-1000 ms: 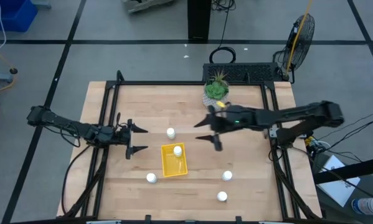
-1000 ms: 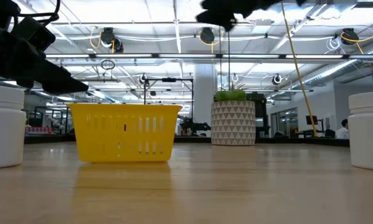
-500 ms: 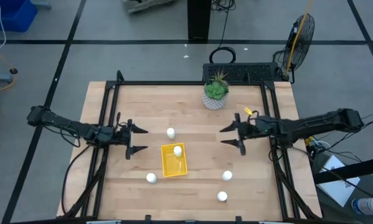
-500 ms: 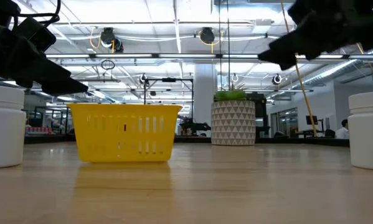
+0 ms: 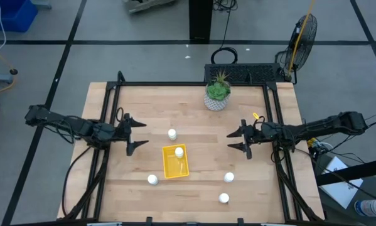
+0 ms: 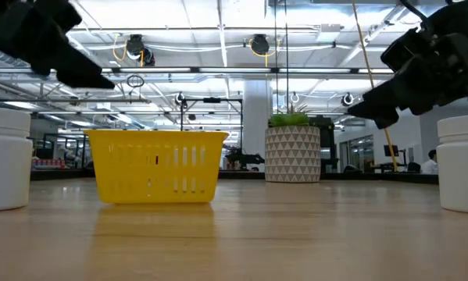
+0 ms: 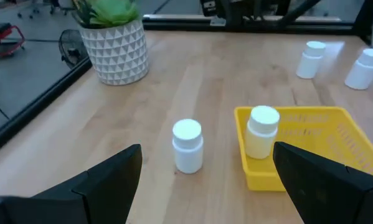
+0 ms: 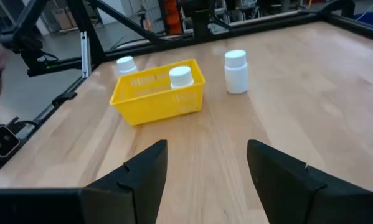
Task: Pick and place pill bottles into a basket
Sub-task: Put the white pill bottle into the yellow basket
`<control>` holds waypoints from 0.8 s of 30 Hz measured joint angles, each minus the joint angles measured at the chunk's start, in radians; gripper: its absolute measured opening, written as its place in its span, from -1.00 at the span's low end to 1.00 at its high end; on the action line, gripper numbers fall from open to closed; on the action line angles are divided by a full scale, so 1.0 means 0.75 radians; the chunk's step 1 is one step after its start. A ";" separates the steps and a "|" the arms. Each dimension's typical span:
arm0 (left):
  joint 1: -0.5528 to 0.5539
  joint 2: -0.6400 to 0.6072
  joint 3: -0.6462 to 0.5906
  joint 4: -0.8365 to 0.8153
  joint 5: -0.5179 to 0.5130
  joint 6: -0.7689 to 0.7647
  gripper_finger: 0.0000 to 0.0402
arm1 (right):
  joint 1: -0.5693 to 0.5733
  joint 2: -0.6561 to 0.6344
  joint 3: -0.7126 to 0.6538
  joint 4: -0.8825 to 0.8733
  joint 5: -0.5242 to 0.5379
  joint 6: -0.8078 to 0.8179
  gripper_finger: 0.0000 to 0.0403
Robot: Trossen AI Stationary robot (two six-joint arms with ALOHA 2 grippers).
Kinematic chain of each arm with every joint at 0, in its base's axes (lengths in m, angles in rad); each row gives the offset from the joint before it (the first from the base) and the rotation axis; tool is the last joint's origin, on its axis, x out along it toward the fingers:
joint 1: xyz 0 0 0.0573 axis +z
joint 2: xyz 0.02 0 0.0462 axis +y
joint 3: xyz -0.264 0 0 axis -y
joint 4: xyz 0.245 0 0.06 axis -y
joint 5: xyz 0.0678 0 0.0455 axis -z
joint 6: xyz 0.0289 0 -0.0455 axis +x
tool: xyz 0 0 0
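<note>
The yellow basket point(image 5: 175, 162) sits on the table's middle with one white pill bottle point(image 5: 179, 151) standing in it. Another bottle point(image 5: 172, 134) stands just beyond the basket, one point(image 5: 152, 179) at its near left, and two point(image 5: 229, 177) point(image 5: 223, 198) at the near right. My left gripper point(image 5: 136, 136) is open and empty, left of the basket, facing the bottle beyond it point(image 7: 187, 146). My right gripper point(image 5: 231, 140) is open and empty, right of the basket point(image 8: 158, 93).
A white patterned pot with a green plant point(image 5: 217, 97) stands at the table's far edge, right of the middle. A black frame point(image 5: 112, 94) runs along the table's sides. Bare wood lies between the basket and my right gripper.
My right gripper has gone from above the table's middle toward the right edge and come down, staying open. My left gripper has risen a little, staying open. The bottles and the basket have stayed where they were.
</note>
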 joint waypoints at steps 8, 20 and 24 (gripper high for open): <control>0.087 0.341 0.411 -0.307 0.019 0.026 0.82 | 0.025 0.001 -0.086 0.115 0.003 -0.119 0.05; 0.363 0.808 0.687 -0.394 0.380 0.391 0.82 | 0.048 0.001 -0.093 0.185 -0.001 -0.137 0.05; 0.492 0.837 0.695 -0.384 0.521 0.477 0.82 | 0.078 0.001 -0.095 0.187 -0.002 -0.134 0.05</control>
